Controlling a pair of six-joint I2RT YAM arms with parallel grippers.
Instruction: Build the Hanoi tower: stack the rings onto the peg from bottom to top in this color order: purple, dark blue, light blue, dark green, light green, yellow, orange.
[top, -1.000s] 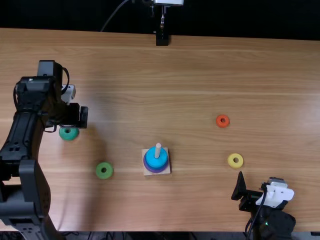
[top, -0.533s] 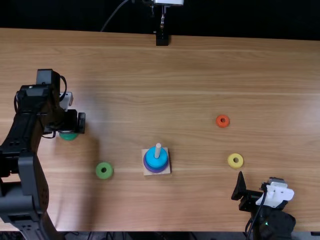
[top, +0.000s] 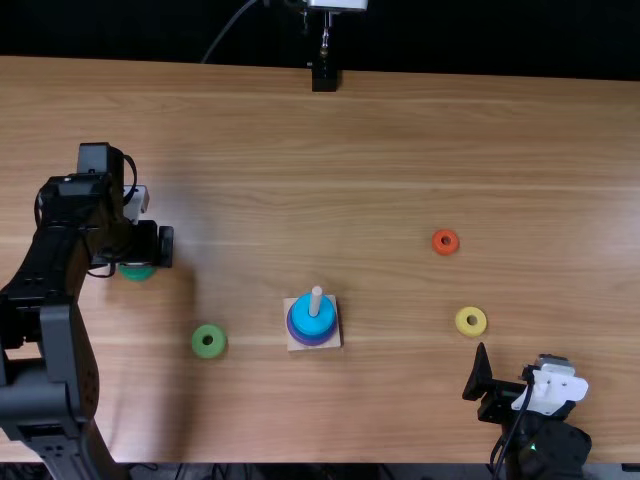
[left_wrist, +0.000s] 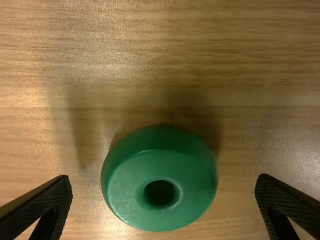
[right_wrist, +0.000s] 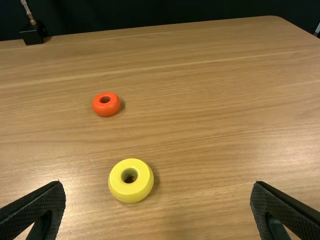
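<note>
Tower (top: 322, 322) is near halfway, you're at three of seven by my count. Light blue (top: 303, 318) is top of the pile on the peg (top: 316, 296), purple (top: 314, 343) shows as a rim lower down, just above the base (top: 291, 345). Dark blue should be between them; too covered for you to confirm, but it's not among the loose ones, so count it as done. Left to do, in order: dark green (left_wrist: 132, 182), light green (top: 216, 333), yellow (right_wrist: 131, 192), orange (right_wrist: 106, 108), all four flat on the desk (top: 400, 150). You're on the dark green pick, looks like: left arm (top: 70, 370) is over it, left jaws spread, one finger each side, a gap at both, so no grip yet. Close on it, lift clear, then carry it across to the peg; watch the centring, or a finger could nudge it off. Light green is on the same side, between dark green and the base, so it's an easy next one for you. Yellow and orange are out in front of the right arm (top: 550, 440); right jaws spread too, pinching nothing. Those two go last, yellow then orange.
</note>
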